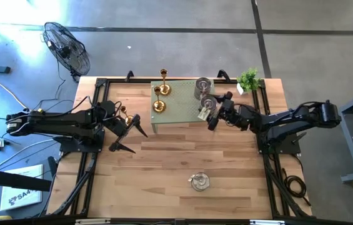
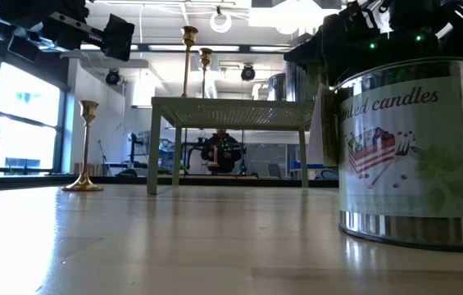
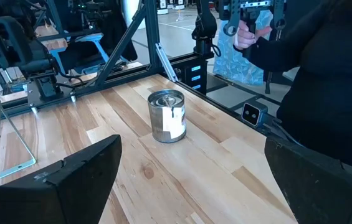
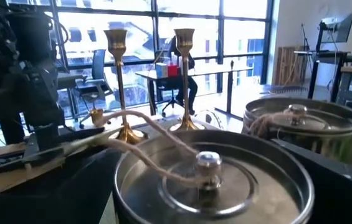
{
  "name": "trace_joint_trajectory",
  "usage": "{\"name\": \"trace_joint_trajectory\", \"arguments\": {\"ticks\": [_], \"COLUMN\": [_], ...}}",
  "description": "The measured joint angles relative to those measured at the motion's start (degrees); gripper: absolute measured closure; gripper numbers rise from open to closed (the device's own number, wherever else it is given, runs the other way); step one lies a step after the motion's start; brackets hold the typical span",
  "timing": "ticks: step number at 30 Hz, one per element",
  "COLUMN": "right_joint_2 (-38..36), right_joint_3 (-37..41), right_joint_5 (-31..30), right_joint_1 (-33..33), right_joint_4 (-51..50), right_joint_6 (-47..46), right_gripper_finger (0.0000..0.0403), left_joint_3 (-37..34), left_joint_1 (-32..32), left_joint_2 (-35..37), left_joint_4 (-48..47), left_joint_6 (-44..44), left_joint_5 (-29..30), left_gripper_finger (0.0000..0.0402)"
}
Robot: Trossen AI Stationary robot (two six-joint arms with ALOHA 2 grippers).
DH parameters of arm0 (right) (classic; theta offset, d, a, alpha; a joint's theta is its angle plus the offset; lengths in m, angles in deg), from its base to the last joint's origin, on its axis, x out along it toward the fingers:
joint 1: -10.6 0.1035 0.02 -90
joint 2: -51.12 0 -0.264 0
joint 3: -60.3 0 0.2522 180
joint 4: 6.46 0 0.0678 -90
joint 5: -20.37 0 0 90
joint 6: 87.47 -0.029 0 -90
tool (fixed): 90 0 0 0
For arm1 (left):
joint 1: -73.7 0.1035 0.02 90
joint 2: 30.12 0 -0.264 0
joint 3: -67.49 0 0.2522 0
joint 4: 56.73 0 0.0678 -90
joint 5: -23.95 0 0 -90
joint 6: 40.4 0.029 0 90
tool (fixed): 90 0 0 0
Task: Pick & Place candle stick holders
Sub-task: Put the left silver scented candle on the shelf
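Note:
Two gold holders (image 1: 162,76) (image 1: 158,103) stand on their round bases on a raised pale-green platform (image 1: 176,115). A third gold holder (image 1: 125,113) stands on the table by my left arm. A silvery tin holder (image 1: 202,87) sits on the platform. My right gripper (image 1: 212,117) is open around a second tin (image 4: 208,180) at the platform's near right part. A third tin (image 3: 167,116) stands on the table near the front edge. My left gripper (image 1: 128,132) is open and empty left of the platform. My right gripper has the tin's round wall (image 4: 132,186) between its two fingers, one on each side, coming level from the table's right. The tin stands upright with its knobbed lid (image 4: 208,163) up. Whether its bottom rests on the platform is hidden by the tin itself.
A small green plant (image 1: 248,79) stands at the far right corner. A person (image 3: 325,74) stands at the table's near side, a hand (image 3: 245,34) on a control handle. In the low view the front tin (image 2: 411,156) blocks the right part of the platform (image 2: 231,106).

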Motion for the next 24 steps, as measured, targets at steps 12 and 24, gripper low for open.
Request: {"name": "trace_joint_trajectory", "arguments": {"ticks": [12,24], "right_joint_2": [0.0,-0.1], "right_joint_3": [0.0,-0.5], "right_joint_5": [0.9,3.5], "right_joint_1": [0.0,0.0], "right_joint_4": [5.6,11.5], "right_joint_6": [3.0,7.8], "right_gripper_finger": [0.0003,0.0003], "left_joint_3": [0.0,0.0], "left_joint_1": [0.0,0.0], "left_joint_2": [0.0,0.0], "left_joint_4": [0.0,0.0], "left_joint_6": [0.0,0.0], "left_joint_5": [0.0,0.0], "left_gripper_finger": [0.0014,0.0014]}}
